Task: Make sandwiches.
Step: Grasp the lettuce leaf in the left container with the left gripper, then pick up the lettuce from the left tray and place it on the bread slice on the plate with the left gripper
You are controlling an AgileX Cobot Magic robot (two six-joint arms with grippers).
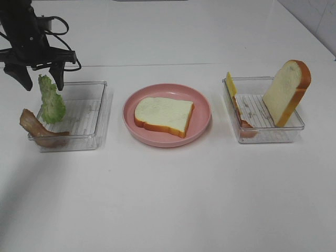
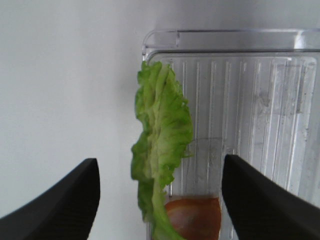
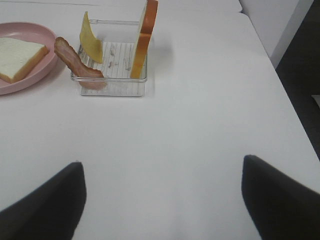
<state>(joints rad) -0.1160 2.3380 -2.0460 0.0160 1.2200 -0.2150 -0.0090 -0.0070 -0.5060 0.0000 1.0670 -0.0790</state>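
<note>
Left pincer (image 1: 41, 80): open. Its two dark fingers hang spread over the far left corner of the left tray (image 1: 86, 125), one on each side of the lettuce leaf (image 2: 162, 145). The wrist view shows a clear gap between each finger and the leaf, so nothing is gripped.

Lettuce leaf: green and ruffled, standing on edge against the left wall of the left tray, with its top between the spread fingers.

Left bacon strip (image 1: 39, 128): reddish-brown, draped over the near left corner of the same tray. One end is inside and the other pokes out above the table (image 1: 168, 199).

Right pincer (image 3: 162, 205): open and holding nothing, with its fingers wide apart above bare table. It is well clear of the right tray (image 3: 117, 86) and does not show in the high view.

Pink plate (image 1: 202, 113): at the centre of the table, between the two trays and touching neither. The flat bread slice (image 1: 164, 115) lies on it, white with an orange-brown crust, its top face bare.

Right tray contents: the upright bread slice (image 1: 286, 92) leans against the right wall and rises well above the rim. The cheese slice (image 1: 231, 84) stands tilted at the far left corner. The right bacon strip (image 1: 244, 123) slants along the left wall, one end over the rim.

The sandwich parts are spread across the plate and both trays.
</note>
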